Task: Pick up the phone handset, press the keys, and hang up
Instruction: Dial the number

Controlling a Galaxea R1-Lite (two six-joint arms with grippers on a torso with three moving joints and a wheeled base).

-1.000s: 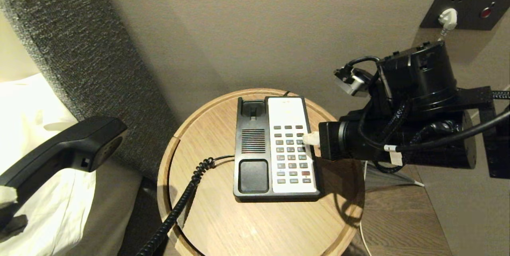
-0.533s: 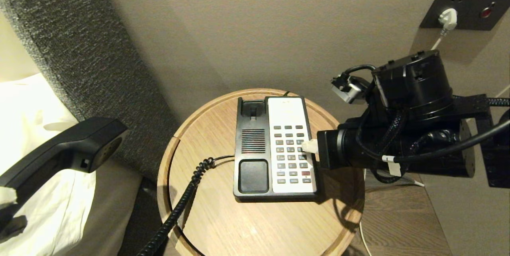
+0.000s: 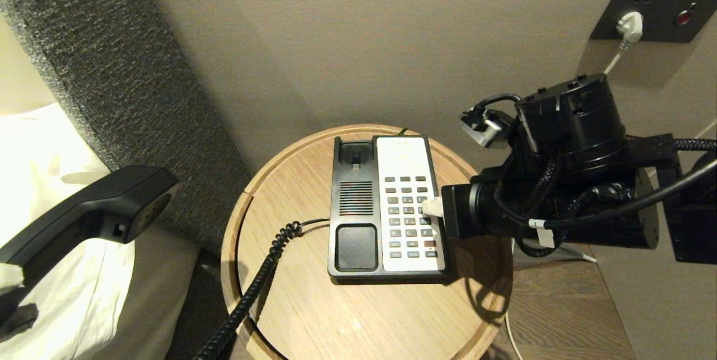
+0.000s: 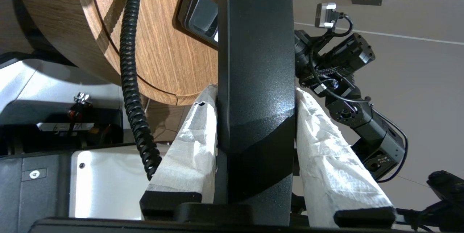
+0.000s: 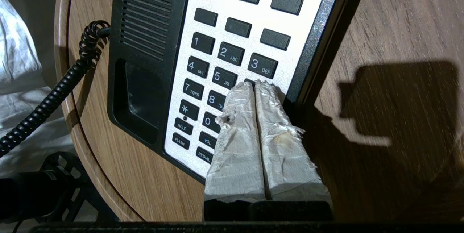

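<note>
One step done: left claw (image 4: 255, 135) clamps phone handset (image 3: 89, 211) at 9 o'clock of table (image 3: 313, 315) | right claw (image 5: 255, 88), shut, on keys (image 5: 224, 55) | hang-up left

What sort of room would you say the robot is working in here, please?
Probably a hotel bedroom. A corded desk phone with HOLD and FLASH keys sits on a small round wooden bedside table, next to a padded headboard and white bedding, with a wall socket panel above.
</note>
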